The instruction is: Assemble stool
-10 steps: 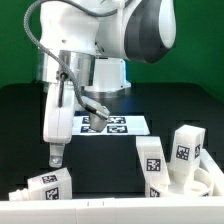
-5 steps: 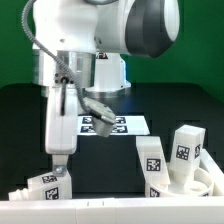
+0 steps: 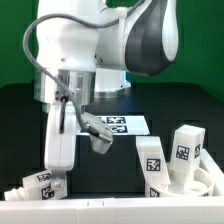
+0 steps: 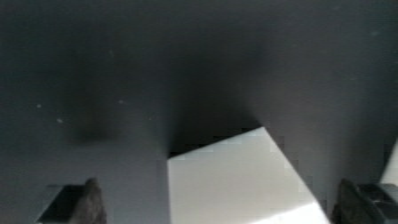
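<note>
Hanging low over the desk point(image 3: 115, 165) at the exterior view's left, the gripper point(image 3: 56, 172) points steeply down, its tip down beside one white stool leg point(image 3: 38, 184) and overlapping it in view. That leg lies on its side by the desk's near edge, a black-and-white tag on the face toward the camera; contact with the gripper cannot be judged from this angle. In the wrist view both fingers point(image 4: 71, 203) show as dark tips set far apart, so the gripper is spread wide and holds nothing. Between them lies dark desk surface and a pale angular wedge point(image 4: 222, 175); which part that is cannot be told, as the picture is dim and soft. The arm point(image 3: 110, 40) fills the upper half of the exterior view. Behind the gripper, toward the middle, the marker board point(image 3: 122, 124) lies flat, partly hidden by the wrist. Well apart, on the exterior view's right, a second leg point(image 3: 152, 163) stands slightly tilted, tag outward, and a third leg point(image 3: 187, 147) is just beside it. Below those, the curved white edge of the seat point(image 3: 205, 184) reaches the frame edge. A low white ledge point(image 3: 110, 201) runs along the desk's front.
</note>
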Robot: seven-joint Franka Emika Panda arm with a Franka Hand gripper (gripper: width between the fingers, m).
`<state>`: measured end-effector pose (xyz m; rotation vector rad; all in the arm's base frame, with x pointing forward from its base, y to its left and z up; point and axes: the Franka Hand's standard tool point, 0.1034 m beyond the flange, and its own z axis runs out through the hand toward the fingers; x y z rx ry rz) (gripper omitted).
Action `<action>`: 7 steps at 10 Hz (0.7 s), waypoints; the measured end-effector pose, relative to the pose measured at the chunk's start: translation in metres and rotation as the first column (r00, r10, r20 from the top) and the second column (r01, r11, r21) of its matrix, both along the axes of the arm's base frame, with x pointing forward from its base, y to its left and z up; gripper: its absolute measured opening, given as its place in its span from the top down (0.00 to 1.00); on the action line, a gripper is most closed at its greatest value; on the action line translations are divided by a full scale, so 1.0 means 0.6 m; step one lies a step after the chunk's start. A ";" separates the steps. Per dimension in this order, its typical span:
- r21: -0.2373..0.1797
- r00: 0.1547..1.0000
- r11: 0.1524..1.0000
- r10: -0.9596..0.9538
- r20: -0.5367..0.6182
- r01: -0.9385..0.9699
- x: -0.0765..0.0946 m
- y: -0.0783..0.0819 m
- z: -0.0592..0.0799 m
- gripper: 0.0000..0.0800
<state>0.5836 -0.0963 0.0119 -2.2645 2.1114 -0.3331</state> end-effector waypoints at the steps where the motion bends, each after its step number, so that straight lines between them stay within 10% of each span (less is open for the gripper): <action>1: -0.002 1.000 1.000 0.001 0.001 -0.001 0.003 0.000 -0.002 0.19; 7: -0.003 1.000 1.000 0.001 0.000 -0.001 0.003 -0.001 -0.003 0.69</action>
